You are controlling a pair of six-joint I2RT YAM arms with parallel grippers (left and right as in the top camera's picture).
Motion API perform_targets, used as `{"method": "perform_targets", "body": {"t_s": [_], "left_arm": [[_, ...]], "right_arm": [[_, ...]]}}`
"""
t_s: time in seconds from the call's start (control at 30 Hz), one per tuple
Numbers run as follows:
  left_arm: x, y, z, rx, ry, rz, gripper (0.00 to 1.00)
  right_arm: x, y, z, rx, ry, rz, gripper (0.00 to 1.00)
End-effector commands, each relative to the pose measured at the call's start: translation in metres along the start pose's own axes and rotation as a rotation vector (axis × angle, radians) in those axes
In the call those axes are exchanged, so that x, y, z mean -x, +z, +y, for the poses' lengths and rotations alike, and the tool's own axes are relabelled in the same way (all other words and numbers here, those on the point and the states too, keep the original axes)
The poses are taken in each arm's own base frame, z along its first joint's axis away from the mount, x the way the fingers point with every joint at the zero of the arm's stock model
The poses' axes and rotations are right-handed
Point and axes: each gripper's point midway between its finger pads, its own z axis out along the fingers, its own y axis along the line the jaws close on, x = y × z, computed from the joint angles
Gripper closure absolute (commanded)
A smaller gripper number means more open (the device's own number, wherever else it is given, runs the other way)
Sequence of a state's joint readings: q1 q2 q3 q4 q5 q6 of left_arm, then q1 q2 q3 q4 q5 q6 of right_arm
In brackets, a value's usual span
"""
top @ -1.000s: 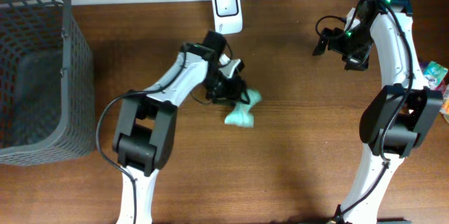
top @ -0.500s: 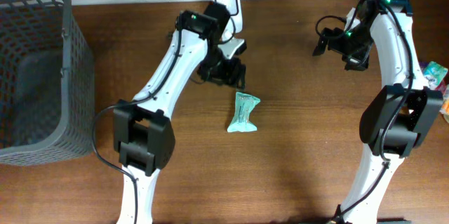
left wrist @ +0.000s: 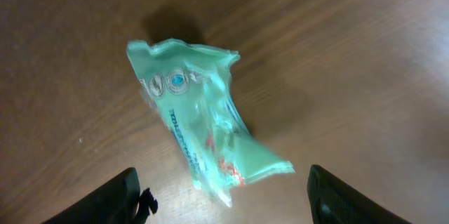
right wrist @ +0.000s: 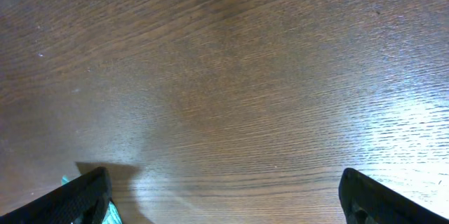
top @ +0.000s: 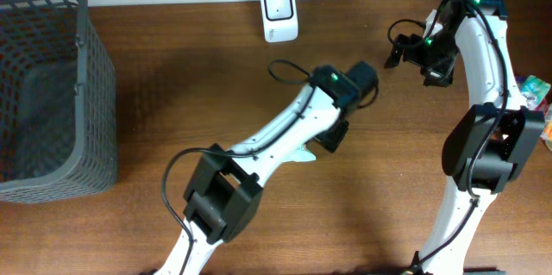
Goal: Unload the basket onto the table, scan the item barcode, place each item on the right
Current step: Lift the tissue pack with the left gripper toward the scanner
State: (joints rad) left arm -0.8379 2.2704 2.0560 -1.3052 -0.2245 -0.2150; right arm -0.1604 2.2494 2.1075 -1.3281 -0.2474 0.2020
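The item, a mint-green plastic packet [left wrist: 203,126], lies flat on the wooden table. In the left wrist view it sits just ahead of my left gripper [left wrist: 224,210], whose fingers [left wrist: 105,199] stand open and apart from it. From overhead my left gripper [top: 331,134] hangs over the packet [top: 304,156], and the arm hides most of it. The white barcode scanner [top: 280,14] stands at the table's far edge. My right gripper [right wrist: 238,203] is open over bare wood and holds nothing; overhead it [top: 414,53] hovers at the far right.
A tall grey mesh basket [top: 52,85] fills the left end of the table. A small colourful packet [top: 535,90] lies at the right edge beside the right arm. A sliver of teal [right wrist: 109,214] shows by the right gripper's left finger.
My left gripper let go of the green packet, which now lies on the table. The left arm rose toward the scanner, then swung right over the packet, jaws widening. The right arm stayed still.
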Motion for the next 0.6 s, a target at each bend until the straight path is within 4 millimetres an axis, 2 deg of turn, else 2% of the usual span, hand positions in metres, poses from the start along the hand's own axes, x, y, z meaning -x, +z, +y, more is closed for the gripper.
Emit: {"method": "perform_targets", "body": {"t_s": [0.0,0.17,0.27,0.4,0.57], "left_arm": [[-0.004,0.029,0.021,0.236,-0.046,-0.030,0.26],[-0.014,0.060,0.020,0.273,-0.036,-0.032,0.28],[-0.017,0.067,0.028,0.331,-0.031,-0.038,0.39],[-0.019,0.068,0.028,0.332,-0.029,-0.033,0.63],[-0.013,0.058,0.024,0.289,-0.038,-0.030,0.63]], "right_arm": [[0.003,-0.003,-0.002,-0.011,-0.002,-0.015,0.01],[0.003,-0.003,-0.002,-0.011,-0.002,-0.015,0.01],[0.003,-0.003,-0.002,-0.011,-0.002,-0.015,0.01],[0.003,-0.003,-0.002,-0.011,-0.002,-0.015,0.01],[0.003,-0.003,-0.002,-0.011,-0.002,-0.015,0.01]]}}
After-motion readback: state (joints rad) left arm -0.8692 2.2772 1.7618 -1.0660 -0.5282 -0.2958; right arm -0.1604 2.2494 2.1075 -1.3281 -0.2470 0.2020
